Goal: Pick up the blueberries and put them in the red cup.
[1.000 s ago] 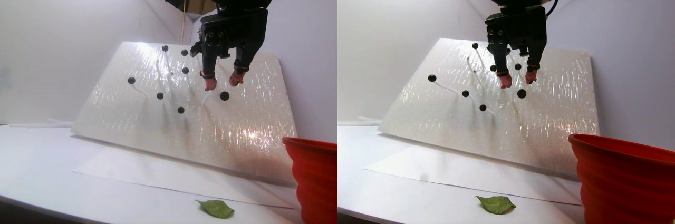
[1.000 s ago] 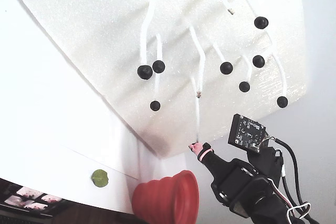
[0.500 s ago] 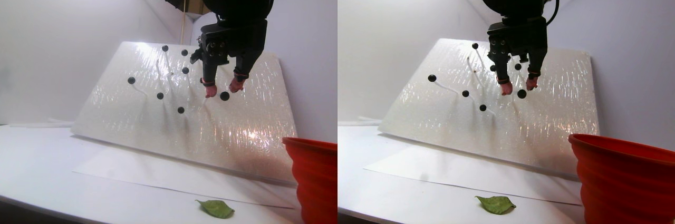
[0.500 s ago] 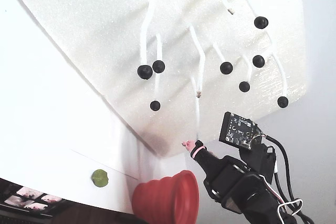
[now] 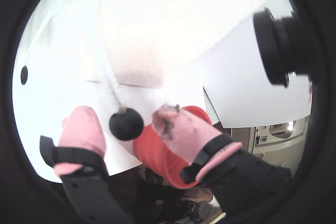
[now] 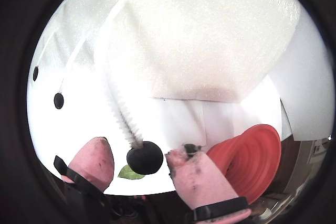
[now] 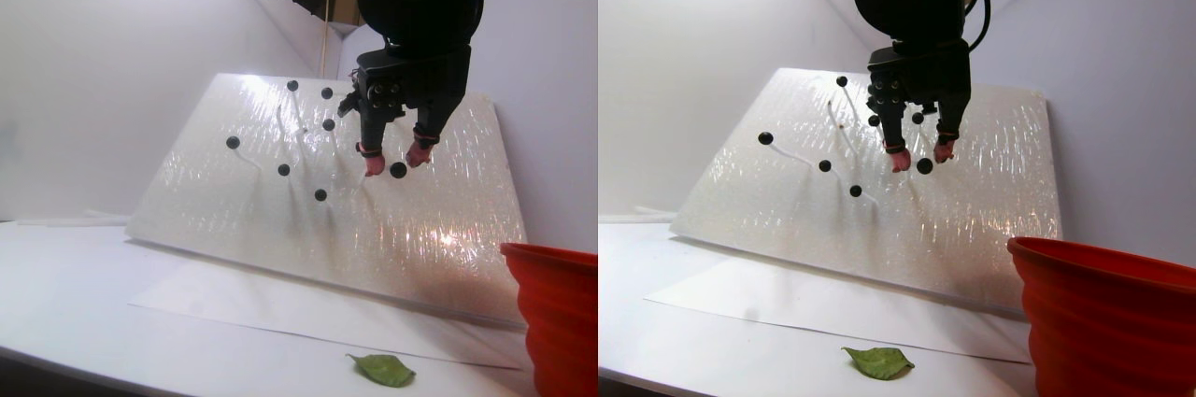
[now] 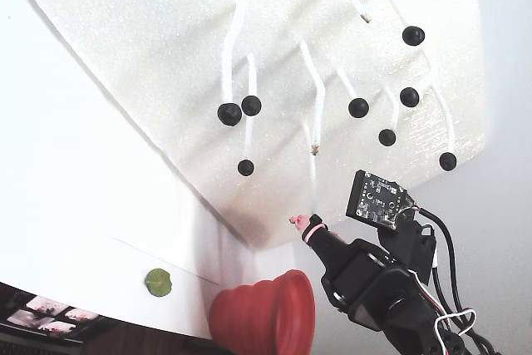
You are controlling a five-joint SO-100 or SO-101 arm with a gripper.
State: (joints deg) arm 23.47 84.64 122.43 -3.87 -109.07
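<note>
Claw point(image 7: 397, 164) is at the face of a tilted white foam board point(image 7: 280, 219), pointing down along it. The two pink-tipped fingers point(image 5: 81, 129) are spread apart, with a clear gap on each side of what lies between them.

One blueberry point(image 5: 126, 124) sits between the fingertips. In both wrist views it hangs at the end of a white ribbed stalk point(image 6: 123, 114) that runs up across the board. In a wrist view the berry point(image 6: 144, 157) is roughly centred in the gap, with neither pad touching it. In the stereo pair the same berry point(image 7: 398, 170) shows just below and between the two tips. The claw holds nothing.

The other blueberries point(image 8: 229, 113) are scattered over the board, each at the end of its own white stalk; eight dark balls show in the fixed view, and the one at the claw is hidden there behind the arm.

Red cup point(image 7: 1103, 318) stands on the white table point(image 7: 75, 294), at lower right in the stereo pair, near the board's lower right corner and well below the claw. In both wrist views the cup point(image 6: 252, 156) appears just beyond the right-hand finger.

A green leaf point(image 7: 383, 370) lies on the table in front of the board, left of the cup.
</note>
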